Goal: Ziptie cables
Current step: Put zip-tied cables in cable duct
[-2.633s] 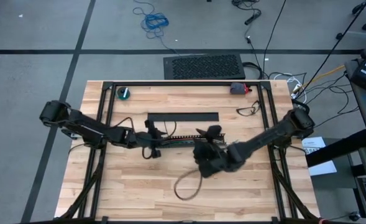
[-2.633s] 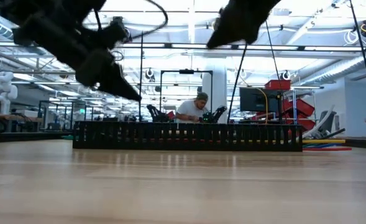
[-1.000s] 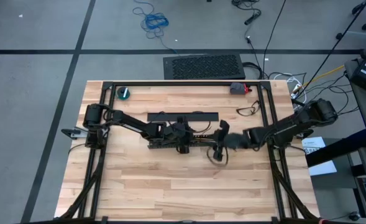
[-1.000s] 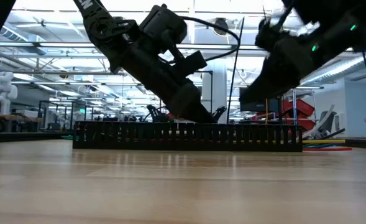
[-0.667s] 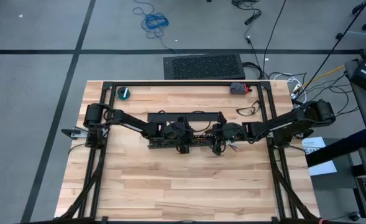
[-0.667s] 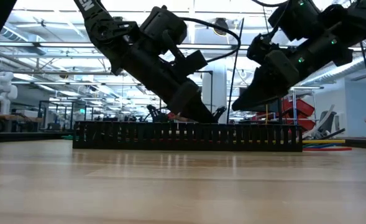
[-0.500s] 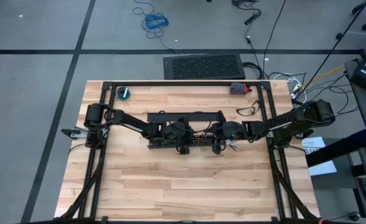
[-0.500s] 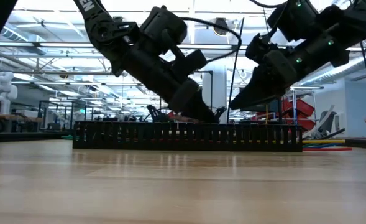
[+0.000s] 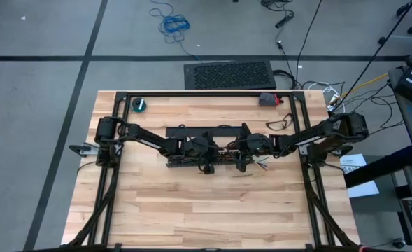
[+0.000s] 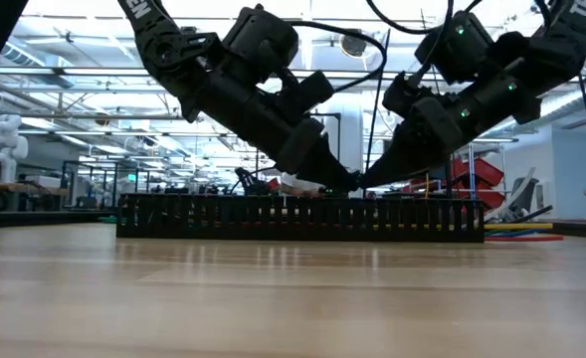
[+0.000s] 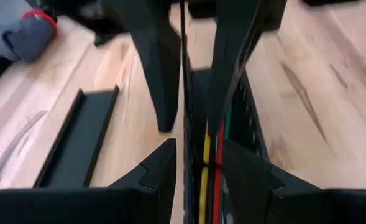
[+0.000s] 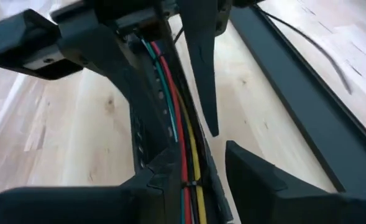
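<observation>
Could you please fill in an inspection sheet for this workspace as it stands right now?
Surface: wooden table, bare at the front.
Job's things: coloured cables lie in the black slotted duct; a thin dark ziptie crosses them.
Clutter: flat black duct cover behind the duct; teal roll and grey-and-red item along the back edge.
Grippers: left gripper and right gripper meet nose to nose over the duct's middle, fingers straddling the cables.
Cables: blue coiled cord and black cords on the floor behind.
Surroundings: workshop hall beyond the table; black floor mat.
</observation>
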Controlling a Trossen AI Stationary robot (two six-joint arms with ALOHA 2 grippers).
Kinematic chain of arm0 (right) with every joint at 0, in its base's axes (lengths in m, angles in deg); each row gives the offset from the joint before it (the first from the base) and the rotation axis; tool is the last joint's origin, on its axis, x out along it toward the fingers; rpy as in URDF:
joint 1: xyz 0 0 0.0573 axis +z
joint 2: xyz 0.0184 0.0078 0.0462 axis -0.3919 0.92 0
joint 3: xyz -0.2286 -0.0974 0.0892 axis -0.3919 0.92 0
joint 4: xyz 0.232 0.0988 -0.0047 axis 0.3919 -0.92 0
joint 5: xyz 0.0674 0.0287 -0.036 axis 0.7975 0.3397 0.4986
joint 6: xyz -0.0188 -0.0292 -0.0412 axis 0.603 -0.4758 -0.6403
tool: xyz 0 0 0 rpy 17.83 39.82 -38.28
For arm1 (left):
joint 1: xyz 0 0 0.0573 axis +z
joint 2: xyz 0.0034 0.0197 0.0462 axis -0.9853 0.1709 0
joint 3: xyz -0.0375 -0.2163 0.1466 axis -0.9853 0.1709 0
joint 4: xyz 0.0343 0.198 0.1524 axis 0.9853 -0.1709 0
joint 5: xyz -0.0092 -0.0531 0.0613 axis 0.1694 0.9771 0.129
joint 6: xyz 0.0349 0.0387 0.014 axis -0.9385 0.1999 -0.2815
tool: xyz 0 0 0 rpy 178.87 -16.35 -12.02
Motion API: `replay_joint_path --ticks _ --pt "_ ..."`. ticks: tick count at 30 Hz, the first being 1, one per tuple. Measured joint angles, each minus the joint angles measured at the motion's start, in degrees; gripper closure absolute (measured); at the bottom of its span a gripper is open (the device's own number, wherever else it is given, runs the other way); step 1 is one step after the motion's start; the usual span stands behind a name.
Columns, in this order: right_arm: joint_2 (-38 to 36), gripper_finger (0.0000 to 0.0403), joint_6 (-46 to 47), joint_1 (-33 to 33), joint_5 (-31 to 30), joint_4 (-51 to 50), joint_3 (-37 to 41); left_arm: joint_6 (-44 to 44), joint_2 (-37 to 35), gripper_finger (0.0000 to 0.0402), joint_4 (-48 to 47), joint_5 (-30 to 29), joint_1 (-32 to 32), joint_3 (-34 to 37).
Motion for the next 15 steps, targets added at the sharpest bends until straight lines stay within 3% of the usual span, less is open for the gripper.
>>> replay_joint_path --ticks 8,15 --pt "0.5 0.0326 0.2 -0.1 -0.1 0.8 0.0 0.0 2.7 0.0275 3.5 0.0 0.4 0.0" --pt "0.5 0.0385 0.0 -0.1 -0.1 0.7 0.0 -1.4 3.7 0.0293 4.6 0.0 0.5 0.0"
